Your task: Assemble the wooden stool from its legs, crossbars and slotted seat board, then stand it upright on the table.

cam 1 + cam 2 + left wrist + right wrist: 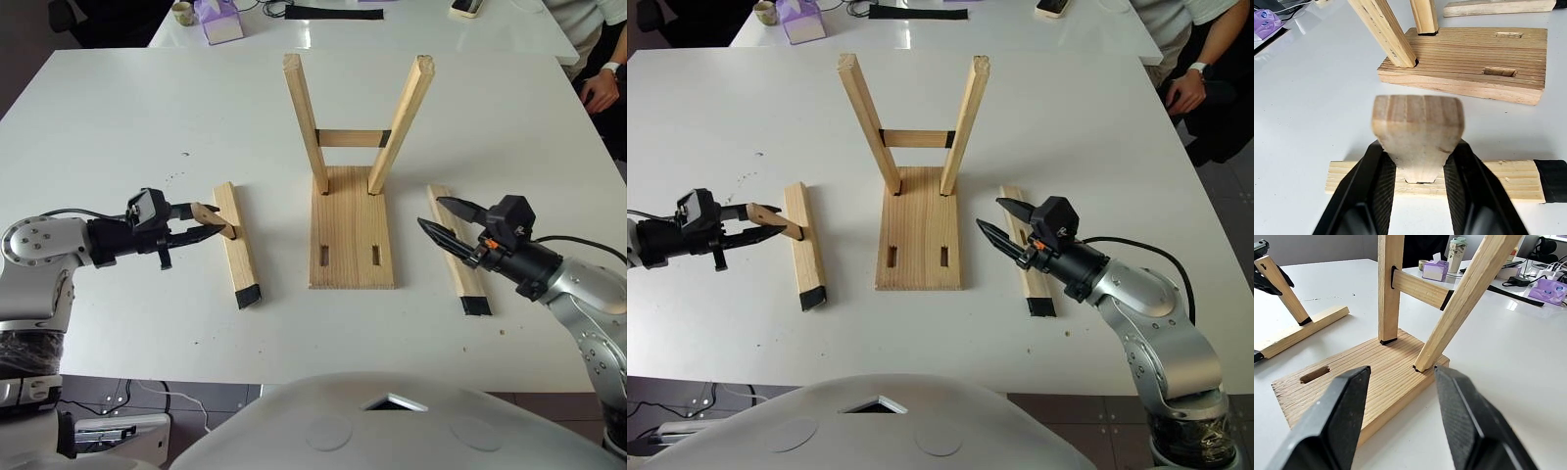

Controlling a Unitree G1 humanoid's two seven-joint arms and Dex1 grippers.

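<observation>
well, the left pincer (204,223) pinches a short pale wooden crossbar (1419,128), seated tilted on a black-tipped wooden leg (238,250) lying flat on the white counter (147,117). the right pincer (431,211) hangs spread over a second flat leg (470,289). between both pincers lies the slotted seat board (353,240), two legs upright. behind, another white table (421,29) carries a purple tissue box (220,20).

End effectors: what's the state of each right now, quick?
Left end effector: closed on short crossbar.
Right end effector: open, holding nothing.
</observation>
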